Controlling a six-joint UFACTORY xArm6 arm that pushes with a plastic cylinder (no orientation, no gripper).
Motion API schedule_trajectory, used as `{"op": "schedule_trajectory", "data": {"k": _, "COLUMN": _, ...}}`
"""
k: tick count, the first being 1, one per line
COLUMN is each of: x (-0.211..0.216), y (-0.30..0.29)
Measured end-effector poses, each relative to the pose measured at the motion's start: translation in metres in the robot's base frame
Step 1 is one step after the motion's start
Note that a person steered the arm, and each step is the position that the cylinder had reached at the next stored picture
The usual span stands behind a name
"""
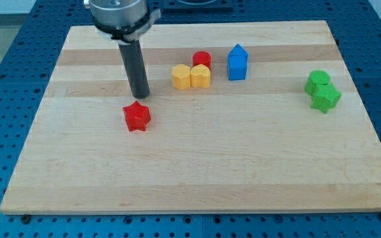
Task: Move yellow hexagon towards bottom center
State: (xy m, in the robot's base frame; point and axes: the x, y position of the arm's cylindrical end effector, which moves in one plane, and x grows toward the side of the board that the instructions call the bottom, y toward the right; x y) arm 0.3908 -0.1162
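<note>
The yellow hexagon [180,76] lies on the wooden board a little above centre, touching a yellow heart-like block [200,77] on its right. A red cylinder [202,59] stands just behind the pair. My tip [140,96] is to the left of the yellow hexagon, about a block's width away, and just behind a red star [137,117].
A blue house-shaped block [237,63] stands right of the red cylinder. A green cylinder [318,80] and a green star [325,98] touch each other near the board's right edge [366,112]. A blue pegboard surrounds the board.
</note>
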Motion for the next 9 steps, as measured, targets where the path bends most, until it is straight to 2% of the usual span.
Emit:
{"op": "schedule_trajectory", "data": {"k": 2, "x": -0.049, "y": 0.007}}
{"op": "schedule_trajectory", "data": {"k": 5, "x": -0.061, "y": 0.086}}
{"op": "schedule_trajectory", "data": {"k": 6, "x": -0.054, "y": 0.088}}
{"op": "schedule_trajectory", "data": {"k": 9, "x": 0.009, "y": 0.083}}
